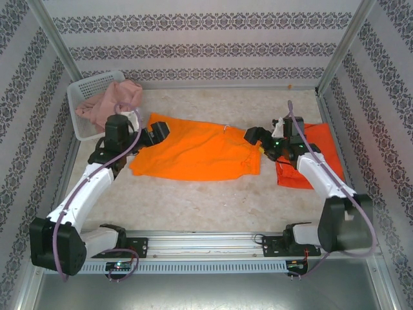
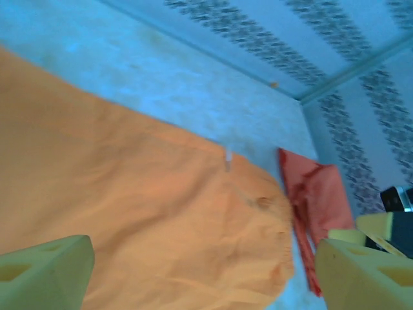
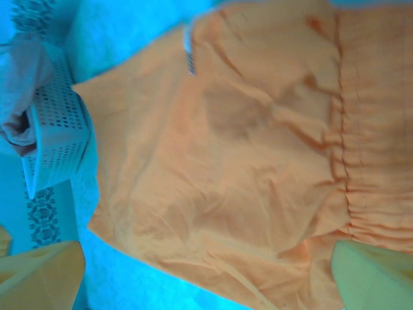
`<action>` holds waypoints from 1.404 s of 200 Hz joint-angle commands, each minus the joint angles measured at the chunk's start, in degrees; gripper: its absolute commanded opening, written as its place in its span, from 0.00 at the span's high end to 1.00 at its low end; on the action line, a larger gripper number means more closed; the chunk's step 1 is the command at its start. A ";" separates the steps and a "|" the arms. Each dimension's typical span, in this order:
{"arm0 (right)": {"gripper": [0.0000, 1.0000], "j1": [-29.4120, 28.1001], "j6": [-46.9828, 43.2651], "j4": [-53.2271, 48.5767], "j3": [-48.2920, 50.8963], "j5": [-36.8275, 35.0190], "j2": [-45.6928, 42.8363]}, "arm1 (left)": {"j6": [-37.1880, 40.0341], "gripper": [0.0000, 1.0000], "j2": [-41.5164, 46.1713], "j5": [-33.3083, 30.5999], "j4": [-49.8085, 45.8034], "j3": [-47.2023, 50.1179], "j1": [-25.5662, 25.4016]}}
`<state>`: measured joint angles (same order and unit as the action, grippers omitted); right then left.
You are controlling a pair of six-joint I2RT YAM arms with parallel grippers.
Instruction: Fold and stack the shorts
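1. Left gripper (image 1: 158, 134) is wide open and holds nothing. It sits at the left edge of the bright orange shorts (image 1: 193, 154), near their far corner.
2. From the left wrist camera, its two fingers (image 2: 42, 274) stand far apart, with the bright orange shorts (image 2: 129, 213) under them. The fingers do not touch the cloth.
3. The right gripper (image 1: 253, 135) is wide open too, and it is empty. It sits at the right edge of the bright orange shorts, by the far corner on that side.
4. From the right wrist camera, its fingers (image 3: 374, 278) are spread wide over the bright orange shorts (image 3: 245, 161).
5. The bright orange shorts lie spread out flat, with some wrinkles. Their bunched waistband (image 3: 342, 161) is at the right end. A small white tag (image 1: 226, 127) sticks out at their far edge.
6. The red-orange shorts (image 1: 322, 145) lie just to the right of the bright orange shorts, partly under the right arm. They look folded.
7. The dusty pink shorts (image 1: 106, 103) are to the far left of the bright orange shorts. They lie bunched in the white basket (image 1: 87, 87) and hang over its rim.
8. The table (image 1: 213, 200) under the bright orange shorts is pale and speckled.
9. Walls with dark patterned stripes (image 1: 193, 51) stand behind and on both sides of the bright orange shorts.
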<state>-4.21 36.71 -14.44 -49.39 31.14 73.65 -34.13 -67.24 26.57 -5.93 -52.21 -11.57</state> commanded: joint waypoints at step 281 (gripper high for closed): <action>0.13 6.72 -9.44 -4.18 2.52 1.80 6.65 | -2.81 0.92 -64.67 2.39 2.86 -36.31 -26.71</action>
<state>2.50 21.85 -20.73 -46.02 30.15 76.84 -36.69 -133.97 30.44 -2.28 -94.54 -38.89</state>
